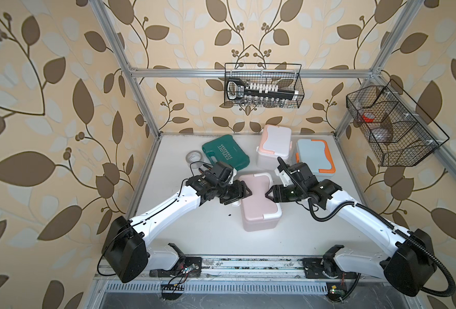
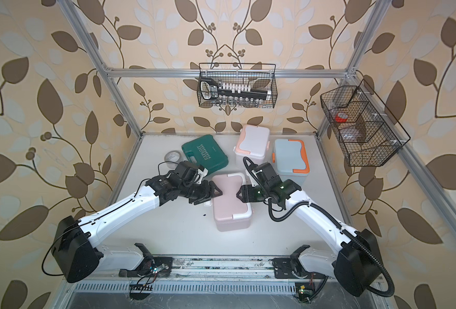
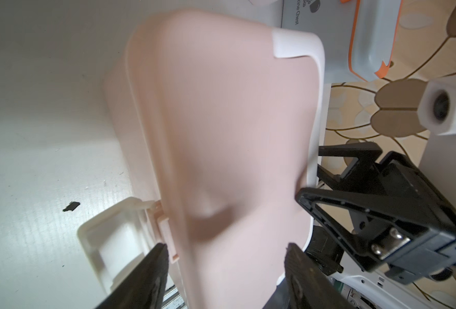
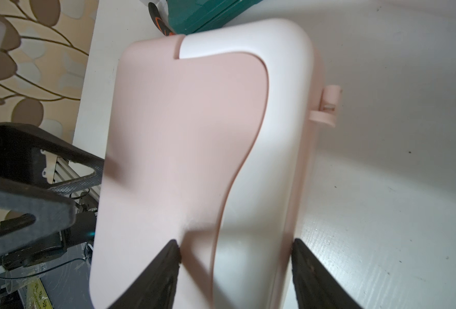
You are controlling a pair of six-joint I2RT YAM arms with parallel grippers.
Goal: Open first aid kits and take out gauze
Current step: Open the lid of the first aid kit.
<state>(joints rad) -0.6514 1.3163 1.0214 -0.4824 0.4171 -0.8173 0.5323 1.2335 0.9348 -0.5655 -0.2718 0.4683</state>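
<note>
Dusty-pink rounded plastic first aid kit (image 1: 259, 206) sits closed on the white table (image 1: 194, 230) between left gripper (image 1: 249, 192) and right gripper (image 1: 266, 194). Their jaws straddle its lid edges; whether they pinch it I cannot tell. Uneven pulling could tip or slide it.

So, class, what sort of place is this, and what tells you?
Probably a robot test booth dressed like a home: an aluminium frame lined with leaf wallpaper, two robot arms mounted at a white table, and wire baskets hung on it.
</note>
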